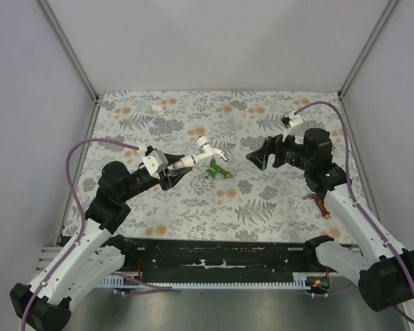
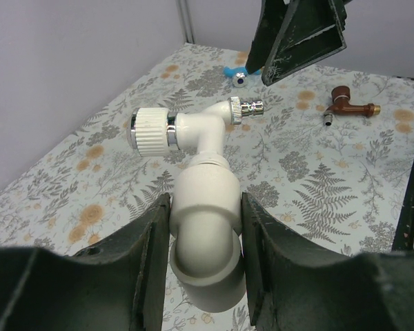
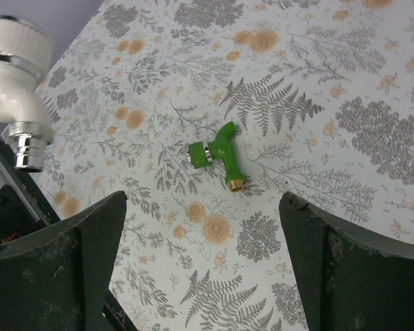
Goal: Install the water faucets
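Note:
My left gripper is shut on a white elbow pipe fitting and holds it above the table. The white faucet sits in the fitting's far end, its ribbed knob to the left and its chrome spout to the right in the left wrist view. My right gripper is open and empty, hovering just right of the white faucet and the green faucet. The green faucet lies flat on the cloth in the right wrist view, beyond the open gripper. The white faucet shows at that view's left edge.
A reddish-brown faucet lies on the floral cloth at the right, also in the left wrist view. A blue faucet lies behind the right gripper's fingers. A small white fitting sits at the back left. Walls enclose the table.

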`<action>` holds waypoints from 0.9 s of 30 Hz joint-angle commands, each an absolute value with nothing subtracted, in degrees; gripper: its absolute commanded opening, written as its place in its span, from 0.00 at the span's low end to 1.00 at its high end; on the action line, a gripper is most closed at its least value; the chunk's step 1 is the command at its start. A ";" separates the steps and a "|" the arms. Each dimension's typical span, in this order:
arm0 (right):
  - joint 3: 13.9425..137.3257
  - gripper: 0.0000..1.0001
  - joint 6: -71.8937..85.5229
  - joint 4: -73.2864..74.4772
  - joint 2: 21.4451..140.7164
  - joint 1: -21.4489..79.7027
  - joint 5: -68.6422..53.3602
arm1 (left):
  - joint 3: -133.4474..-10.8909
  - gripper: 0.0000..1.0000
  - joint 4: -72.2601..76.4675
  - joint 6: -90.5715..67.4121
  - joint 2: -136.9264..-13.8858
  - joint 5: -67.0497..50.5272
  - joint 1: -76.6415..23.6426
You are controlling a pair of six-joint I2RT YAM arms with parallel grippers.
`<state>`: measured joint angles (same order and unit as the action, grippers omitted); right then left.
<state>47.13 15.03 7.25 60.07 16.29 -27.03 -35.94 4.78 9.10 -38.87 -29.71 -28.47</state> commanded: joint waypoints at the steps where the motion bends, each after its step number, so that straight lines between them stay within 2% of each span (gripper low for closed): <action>1: 48.43 0.98 2.74 6.24 54.15 16.26 -37.86 | -37.71 0.02 11.33 5.10 -37.70 -32.95 -28.65; 9: 41.48 0.98 3.61 -18.09 47.55 17.66 -57.28 | -38.49 0.02 17.31 -6.39 -39.28 -36.48 -28.56; 17: 47.63 0.98 -9.40 -9.58 48.16 23.46 -61.69 | -45.61 0.02 18.19 -24.59 -45.44 -39.55 -28.56; 27: 48.78 0.98 -10.46 -16.25 52.11 24.43 -59.42 | -45.35 0.02 24.17 -36.65 -45.88 -44.38 -28.57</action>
<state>46.85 -8.86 -11.66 50.50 24.08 -60.58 -42.41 17.93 -29.43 -46.09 -39.86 -28.18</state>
